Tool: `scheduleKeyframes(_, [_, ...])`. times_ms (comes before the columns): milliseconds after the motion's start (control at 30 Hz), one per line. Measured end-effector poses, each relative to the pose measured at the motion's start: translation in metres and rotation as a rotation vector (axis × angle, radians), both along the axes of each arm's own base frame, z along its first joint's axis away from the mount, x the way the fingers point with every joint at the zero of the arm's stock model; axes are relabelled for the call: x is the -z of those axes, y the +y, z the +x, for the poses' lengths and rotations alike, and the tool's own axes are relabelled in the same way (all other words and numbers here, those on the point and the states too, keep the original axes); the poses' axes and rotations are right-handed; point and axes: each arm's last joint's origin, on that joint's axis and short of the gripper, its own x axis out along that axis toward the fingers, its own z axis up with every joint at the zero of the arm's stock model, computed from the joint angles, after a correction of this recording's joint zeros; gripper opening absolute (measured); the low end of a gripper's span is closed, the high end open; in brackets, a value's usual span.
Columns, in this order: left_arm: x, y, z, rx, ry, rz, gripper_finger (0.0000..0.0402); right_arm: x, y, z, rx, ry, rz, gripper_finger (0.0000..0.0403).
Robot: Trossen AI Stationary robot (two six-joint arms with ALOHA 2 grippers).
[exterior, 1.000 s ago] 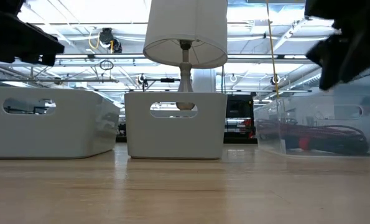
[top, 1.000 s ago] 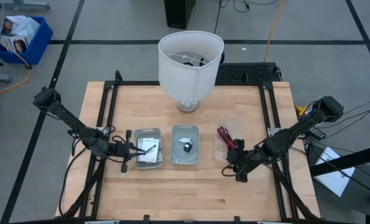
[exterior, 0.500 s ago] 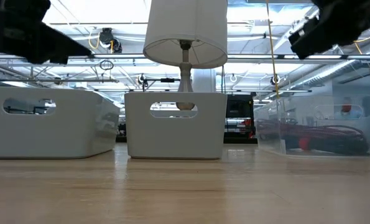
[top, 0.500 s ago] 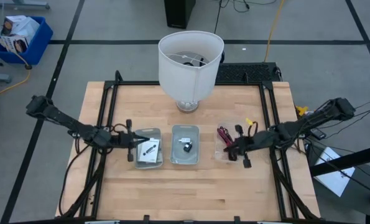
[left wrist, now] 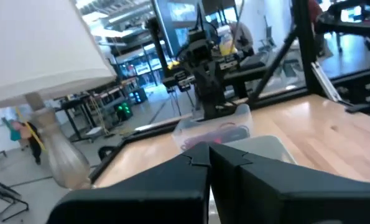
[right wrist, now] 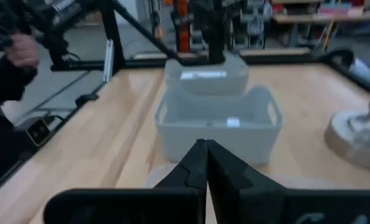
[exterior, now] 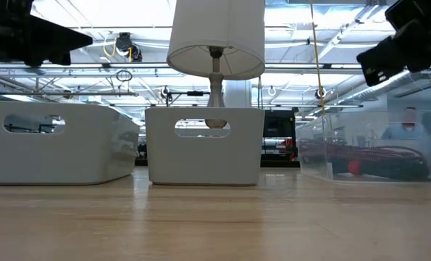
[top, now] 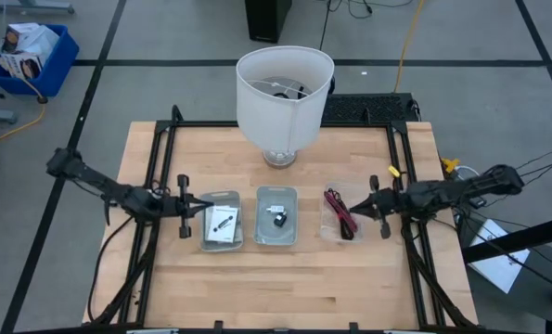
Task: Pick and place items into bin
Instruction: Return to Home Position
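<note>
Three small bins stand in a row on the wooden table. The left white bin [top: 221,222] holds a white packet with black print [top: 220,224]. Tiny black and white parts [top: 276,216] lie in the middle white bin [top: 276,215]. The clear right bin [top: 340,216] holds black and red cable. My left gripper [top: 201,206] is shut and points level at the left bin's left rim. Also shut, my right gripper [top: 354,208] points level over the clear bin's right part. In both wrist views the fingers [left wrist: 209,157] [right wrist: 203,153] are pressed together with nothing between them.
A big white lampshade [top: 285,85] on its lamp base [top: 278,156] stands at the table's far middle. Black frame rails [top: 160,167] run along the left and right sides. A person's hand [right wrist: 20,51] shows beyond the table in the right wrist view.
My right gripper has shut, swung from the table's near right up toward the far side, drawn back toward the right edge and tipped up to level. My left gripper has risen a little and moved slightly toward the table's far side. The bins have kept still.
</note>
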Motion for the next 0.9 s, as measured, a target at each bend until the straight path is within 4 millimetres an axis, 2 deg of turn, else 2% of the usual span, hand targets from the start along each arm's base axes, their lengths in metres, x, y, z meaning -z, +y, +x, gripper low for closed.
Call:
scheduleKeyframes(167, [-0.001, 0.006, -0.002, 0.006, -0.006, 0.017, 0.0001, -0.004, -0.008, -0.009, 0.032, -0.060, -0.031, 0.0000])
scheduleKeyframes(300, [0.000, 0.007, -0.005, 0.014, 0.004, 0.019, 0.0001, -0.008, -0.009, -0.014, -0.009, -0.128, -0.019, 0.0000])
scheduleKeyframes(633, [0.006, 0.011, -0.014, -0.013, 0.053, 0.002, 0.0001, 0.019, -0.009, -0.014, -0.006, -0.203, -0.025, 0.0000])
scheduleKeyframes(900, [0.007, 0.013, -0.018, -0.007, 0.050, -0.001, 0.0000, 0.018, -0.013, -0.012, 0.035, -0.241, 0.009, 0.0000])
